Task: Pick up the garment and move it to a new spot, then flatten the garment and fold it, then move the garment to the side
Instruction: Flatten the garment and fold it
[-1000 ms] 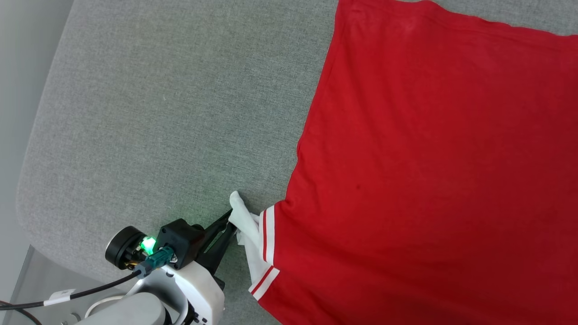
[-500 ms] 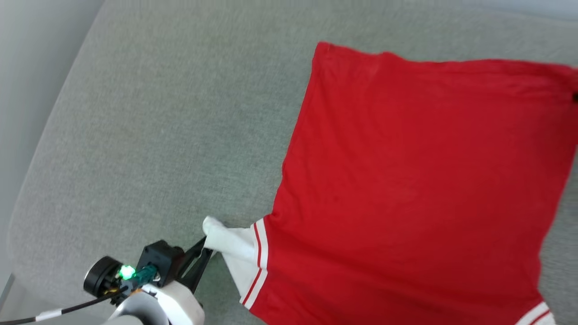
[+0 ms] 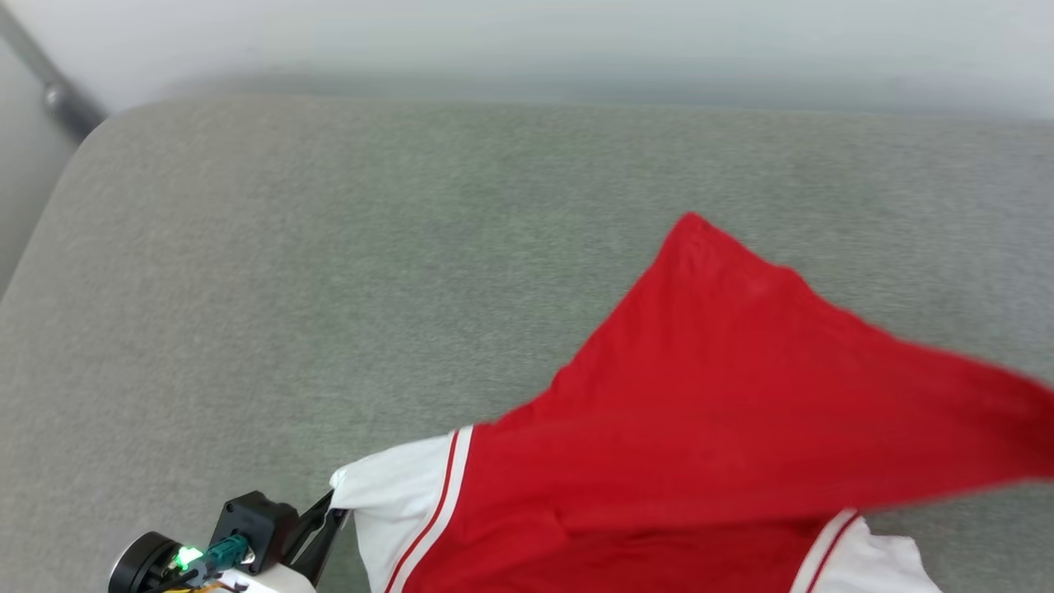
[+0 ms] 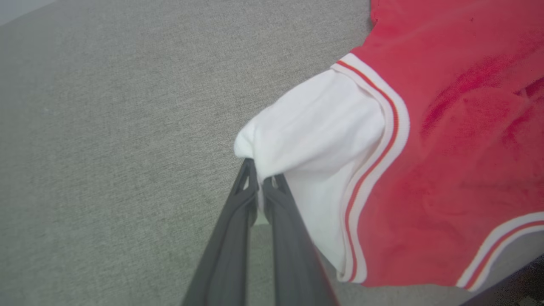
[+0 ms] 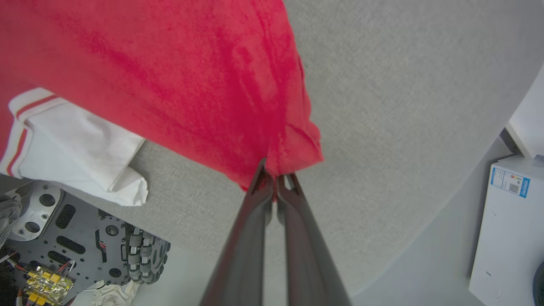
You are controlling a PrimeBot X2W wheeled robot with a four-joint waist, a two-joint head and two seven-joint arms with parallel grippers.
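The garment point(image 3: 700, 412), a red T-shirt with white sleeves and red-white striped seams, lies partly on the grey table point(image 3: 329, 247); its right part is raised into a peak. At the lower left, my left gripper point(image 3: 333, 515) is shut on the tip of a white sleeve point(image 3: 395, 486). In the left wrist view the two dark fingers point(image 4: 260, 180) pinch that sleeve point(image 4: 314, 127). The right wrist view has my right gripper point(image 5: 276, 180) shut on a bunched red edge of the garment point(image 5: 170, 63), held above the table. The other white sleeve point(image 5: 80, 144) hangs near the table edge.
The table's padded grey top has rounded corners, and bare cloth stretches left and far of the garment. A pale wall runs behind it, with a dark pole point(image 3: 49, 82) at the far left. Below the near edge are my wheeled base point(image 5: 63, 238) and a white box point(image 5: 510, 229).
The head camera has tilted up, so the picture shifted. My right gripper has closed on the red edge and raised it, and the flat cloth now peaks. The left gripper still holds the sleeve.
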